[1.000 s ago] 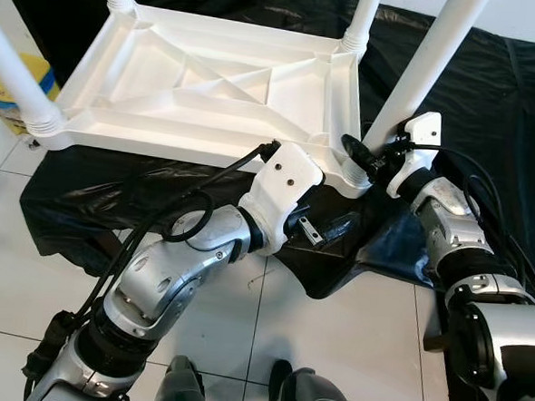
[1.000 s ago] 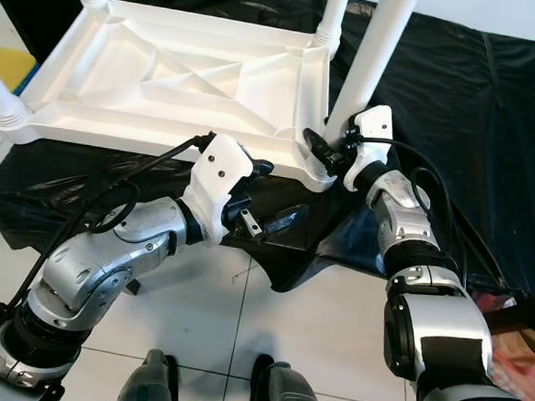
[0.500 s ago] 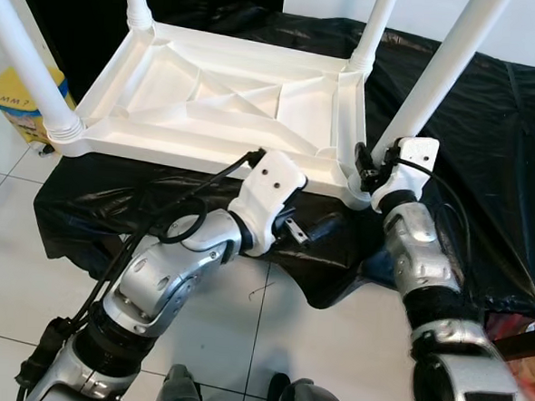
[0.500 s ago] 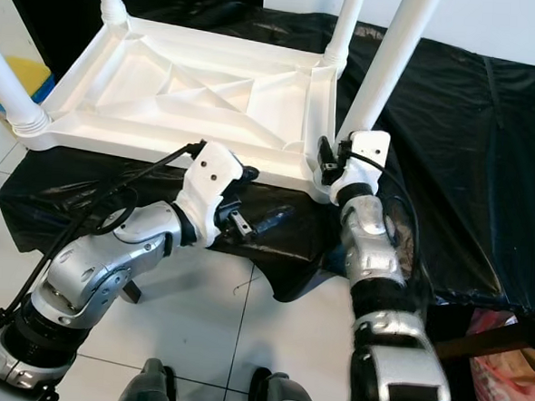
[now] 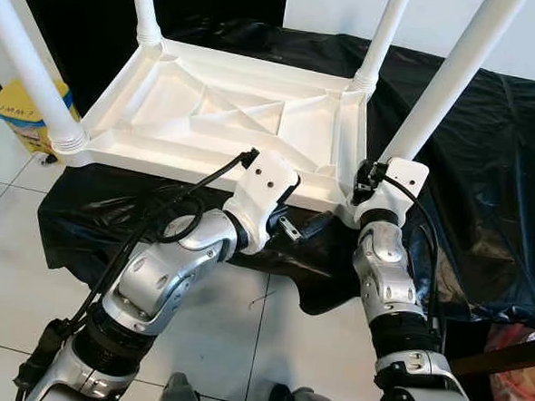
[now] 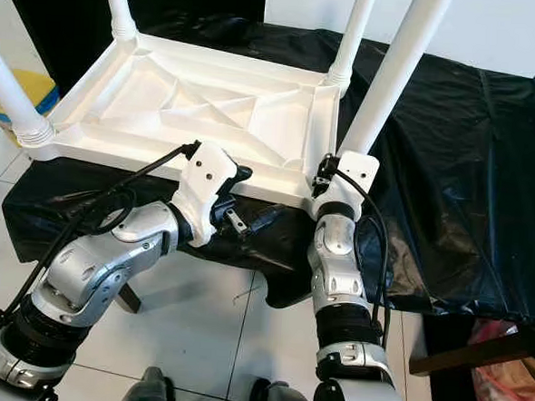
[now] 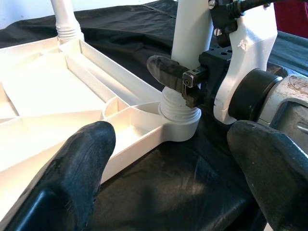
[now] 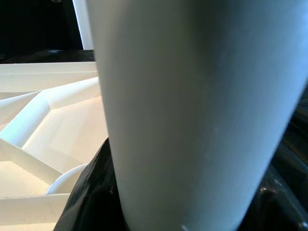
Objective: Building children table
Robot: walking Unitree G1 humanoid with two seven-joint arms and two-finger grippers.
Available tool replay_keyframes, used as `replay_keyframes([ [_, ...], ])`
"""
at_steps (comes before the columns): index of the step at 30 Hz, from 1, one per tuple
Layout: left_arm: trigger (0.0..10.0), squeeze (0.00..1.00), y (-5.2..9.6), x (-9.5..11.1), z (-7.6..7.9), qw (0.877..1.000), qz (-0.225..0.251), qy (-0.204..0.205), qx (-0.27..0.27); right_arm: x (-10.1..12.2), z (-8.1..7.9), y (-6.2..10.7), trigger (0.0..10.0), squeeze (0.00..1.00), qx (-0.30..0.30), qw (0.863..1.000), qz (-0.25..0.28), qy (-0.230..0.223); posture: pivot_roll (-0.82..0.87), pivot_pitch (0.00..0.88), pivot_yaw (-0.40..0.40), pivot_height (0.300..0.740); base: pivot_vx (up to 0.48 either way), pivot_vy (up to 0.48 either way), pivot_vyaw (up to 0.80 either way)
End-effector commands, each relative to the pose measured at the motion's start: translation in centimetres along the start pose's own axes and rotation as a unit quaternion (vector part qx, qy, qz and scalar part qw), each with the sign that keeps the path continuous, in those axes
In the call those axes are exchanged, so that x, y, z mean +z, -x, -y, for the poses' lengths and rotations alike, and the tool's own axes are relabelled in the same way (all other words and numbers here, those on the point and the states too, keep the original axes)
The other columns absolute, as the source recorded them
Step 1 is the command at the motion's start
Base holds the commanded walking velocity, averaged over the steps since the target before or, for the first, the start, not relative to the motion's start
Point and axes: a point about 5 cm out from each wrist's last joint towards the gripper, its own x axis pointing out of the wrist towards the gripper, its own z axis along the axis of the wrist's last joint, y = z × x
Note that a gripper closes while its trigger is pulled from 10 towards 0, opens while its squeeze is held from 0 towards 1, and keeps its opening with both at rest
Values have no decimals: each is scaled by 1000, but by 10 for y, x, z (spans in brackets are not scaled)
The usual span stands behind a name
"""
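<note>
Left eye view shows a white plastic children's table (image 5: 227, 125) lying upside down on a surface draped with black plastic sheeting (image 5: 487, 178), its ribbed underside facing up and four round white legs rising from its corners. The near right leg (image 5: 447, 84) stands in the corner socket closest to the robot, tilted slightly away to the right. The right gripper (image 5: 367, 175) sits at the base of that leg, just above its threaded collar; in the left wrist view one of its black fingers (image 7: 166, 72) lies against the leg's near side, and in the right wrist view the leg's white tube (image 8: 192, 110) passes between dark fingers at either edge, so the jaws appear closed around the leg. The left gripper (image 7: 168, 159) hovers low just in front of the same corner, over the black sheeting and beside the table's front edge, with its jaws spread wide and holding nothing. Beyond the table's left side, a yellow object (image 5: 23, 113) with printed blue letters rests on the white tiled floor (image 5: 9, 266), which runs along the front of the draped surface.
</note>
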Motion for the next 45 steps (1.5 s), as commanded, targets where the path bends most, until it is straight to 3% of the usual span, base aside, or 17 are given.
replay_keyframes([
  [1,10000,0,0,-3,5,999,0,6,-36,-24,14,9,10000,0,-32,998,-58,4,80,136,-80,740,0,0,0],
  [5,10000,0,0,-3,5,999,1,6,-35,-20,12,9,10000,0,-25,998,-55,2,82,137,-81,740,0,0,0],
  [6,10000,0,0,-3,5,999,2,6,-34,-17,11,9,10000,286,-21,999,-50,6,83,140,-81,740,0,0,0],
  [7,10000,0,0,-3,5,999,2,6,-34,-17,11,9,10000,286,-21,999,-50,6,83,140,-81,740,0,0,0],
  [8,10000,0,0,-4,4,999,3,6,-33,-12,10,9,10000,1000,-13,999,-44,4,82,146,-79,740,0,0,0],
  [12,10000,0,0,-4,4,999,4,6,-32,-7,10,9,10000,1000,-2,999,-32,1,87,152,-77,740,0,0,0],
  [20,10000,0,3,-4,4,1000,2,6,-31,16,23,-4,10000,1000,116,993,13,7,96,173,-90,740,0,0,0],
  [21,10000,0,4,-5,5,999,0,5,-31,24,31,-8,10000,529,169,985,21,17,97,176,-90,740,0,0,0],
  [22,10000,0,4,-5,5,999,0,5,-31,24,31,-8,10000,529,169,985,21,17,97,176,-90,740,0,0,0],
  [23,10000,0,4,-5,5,999,-1,5,-31,27,34,-10,10000,0,198,980,23,23,97,178,-89,740,0,0,0],
  [28,10000,0,4,-5,5,999,-1,4,-32,27,34,-11,10000,0,270,962,4,41,94,181,-90,740,0,0,0],
  [34,10000,0,2,-3,6,999,1,1,-35,18,20,-16,10000,0,401,913,-24,76,102,182,-96,740,0,0,0],
  [39,10000,0,2,-2,6,999,3,0,-33,12,20,-21,10000,0,424,901,-49,77,109,184,-99,740,0,0,0],
  [40,10000,0,3,-2,6,1000,3,0,-31,11,21,-22,4471,0,425,900,-50,86,114,187,-102,740,0,0,0],
  [41,10000,0,3,-2,6,1000,3,0,-31,11,21,-22,4471,0,425,900,-50,86,114,187,-102,740,0,0,0],
  [43,10000,0,4,-2,6,1000,3,1,-28,8,26,-26,0,0,417,902,-66,92,116,192,-107,740,0,0,0],
  [45,10000,0,5,-2,7,1000,3,2,-27,6,29,-27,0,0,413,903,-72,93,115,192,-108,740,0,0,0],
])
